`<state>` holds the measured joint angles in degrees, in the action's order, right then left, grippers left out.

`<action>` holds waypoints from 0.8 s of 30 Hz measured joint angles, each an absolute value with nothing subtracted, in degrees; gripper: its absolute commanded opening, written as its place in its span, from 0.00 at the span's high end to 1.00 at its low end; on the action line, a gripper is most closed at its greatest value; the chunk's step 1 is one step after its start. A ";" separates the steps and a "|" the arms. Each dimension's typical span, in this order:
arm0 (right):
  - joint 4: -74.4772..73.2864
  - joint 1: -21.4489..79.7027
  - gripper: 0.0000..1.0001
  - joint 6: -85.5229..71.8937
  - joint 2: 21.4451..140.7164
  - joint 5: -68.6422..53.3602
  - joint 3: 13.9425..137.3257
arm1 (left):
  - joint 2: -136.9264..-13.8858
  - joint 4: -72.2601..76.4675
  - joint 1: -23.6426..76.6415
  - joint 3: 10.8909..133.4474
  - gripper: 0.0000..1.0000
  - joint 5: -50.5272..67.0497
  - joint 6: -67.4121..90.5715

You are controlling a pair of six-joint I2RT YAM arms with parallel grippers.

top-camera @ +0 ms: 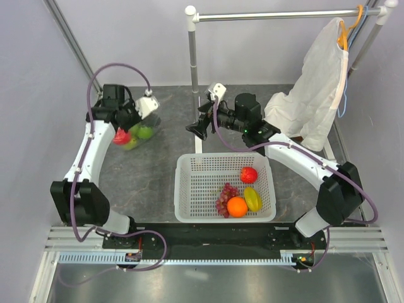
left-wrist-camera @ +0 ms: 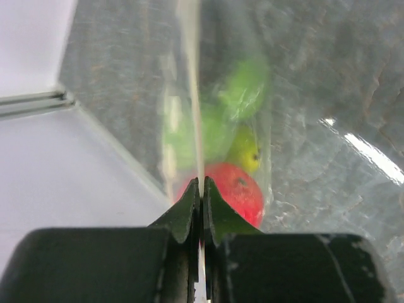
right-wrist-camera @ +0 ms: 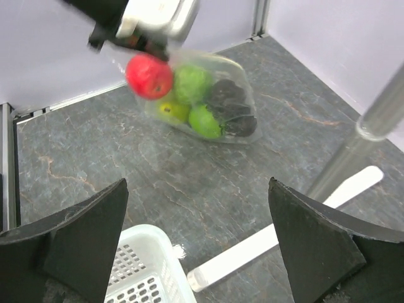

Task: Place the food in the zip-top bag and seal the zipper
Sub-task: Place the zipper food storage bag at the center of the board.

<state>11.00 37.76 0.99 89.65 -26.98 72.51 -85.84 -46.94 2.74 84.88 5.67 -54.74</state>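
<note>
At the far left of the dark marbled worktop (top-camera: 170, 132), the zip-top bag (right-wrist-camera: 233, 95) holds the food (right-wrist-camera: 189, 85): a red apple, green fruits and dark pieces. The left pincer (left-wrist-camera: 201, 189) is pressed together on the bag's top edge. The right pincer (right-wrist-camera: 197, 189) stands spread wide, well apart from it.

The left arm reaches to the far left, left gripper (top-camera: 128, 126) jaws pinched tight on the bag (top-camera: 146, 131). The right arm bends to far centre, right gripper (top-camera: 196, 128) pointing left, jaws spread wide.
</note>
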 measured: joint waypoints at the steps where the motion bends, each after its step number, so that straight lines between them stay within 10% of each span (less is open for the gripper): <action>1: 10.61 37.52 0.02 1.02 89.30 -26.92 72.51 | -85.23 -46.50 2.61 82.78 0.98 6.46 -55.94; 13: 6.87 36.32 0.02 2.17 83.02 -26.50 68.90 | -63.53 -49.12 3.03 44.62 0.78 17.50 -67.44; 18: 3.60 36.32 0.02 2.61 82.41 -26.35 68.23 | -65.41 -49.58 3.03 42.50 0.39 18.72 -65.76; 20: 1.45 36.14 0.02 2.61 81.19 -25.76 67.83 | -65.41 -51.37 3.03 43.33 0.03 19.92 -64.05; 24: -3.14 35.57 0.02 2.61 75.77 -24.71 66.54 | -63.86 -58.43 3.01 51.86 0.00 25.02 -58.63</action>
